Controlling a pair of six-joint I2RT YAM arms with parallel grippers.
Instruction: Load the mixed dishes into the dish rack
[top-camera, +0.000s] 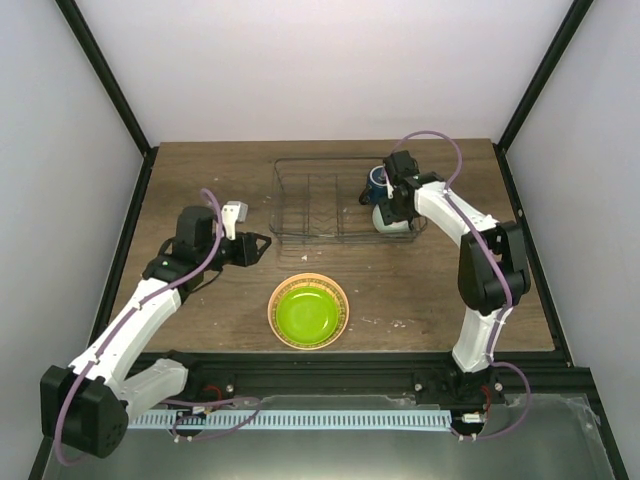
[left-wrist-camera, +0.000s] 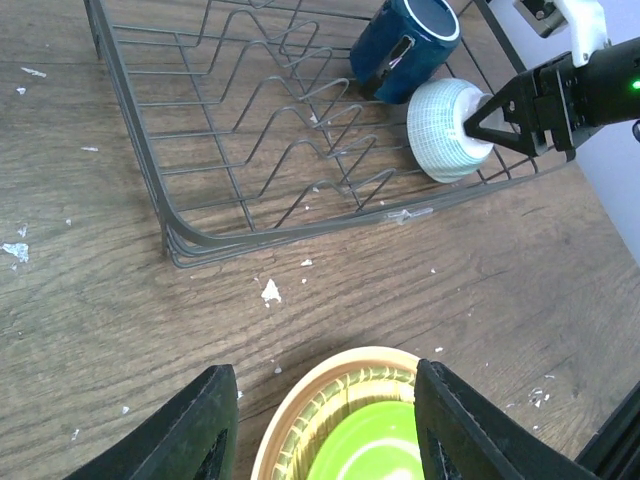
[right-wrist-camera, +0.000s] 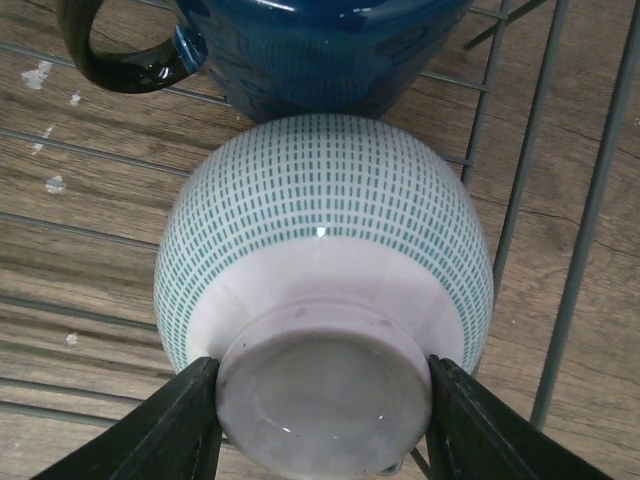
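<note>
Plainly, the right gripper is pinching the bowl by the foot ring at its base, one finger on each side. That grip makes sense, since the ring is the only narrow, firm part of a round bowl that two fingers can span. The bowl lies tipped on its side inside the rack, at its right end, just beside the mug; whether the two touch I cannot tell. Held this way, the bowl can be eased down among the wires rather than dropped. I judge this to be the placing step, with the release not yet done. The left gripper hovers with its fingers spread and nothing between them, above the table between the rack's left end and the stacked plates. It looks posed to take those next. The green plate rests in the orange plate, and the pair sits in front of the rack, apart from it and not yet loaded. The table is dark wood-grain board scattered with small white flecks. Pale blank walls and black corner posts close it in.
</note>
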